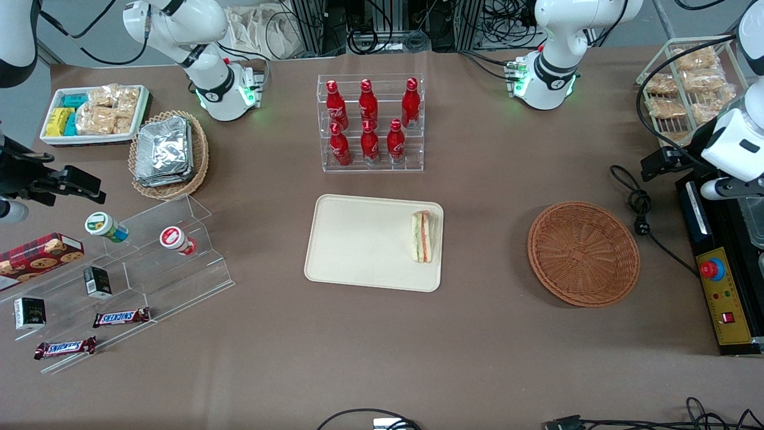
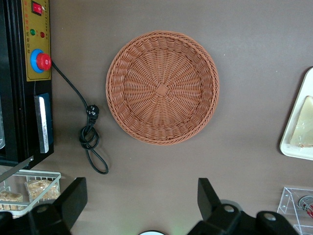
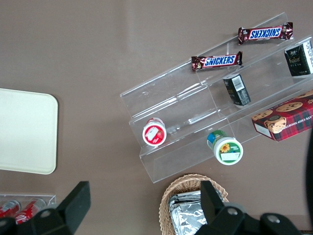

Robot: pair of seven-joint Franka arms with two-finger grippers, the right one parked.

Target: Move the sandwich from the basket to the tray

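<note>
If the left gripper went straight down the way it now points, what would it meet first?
Probably bare table beside the empty basket. The open gripper looks down just off its rim; depth is unclear. The sandwich lies on the tray.

One sandwich, one tray, two wicker baskets, six red bottles

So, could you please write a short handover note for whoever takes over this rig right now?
Gripper: open, holding nothing, raised above the table near the basket, at the working arm's end.
Sandwich: lying on the tray, at the tray edge nearest the basket.
Basket: holds nothing.
Done: sandwich is out of the basket and on the tray.
Left: nothing for the placement; at most, park the arm.
</note>
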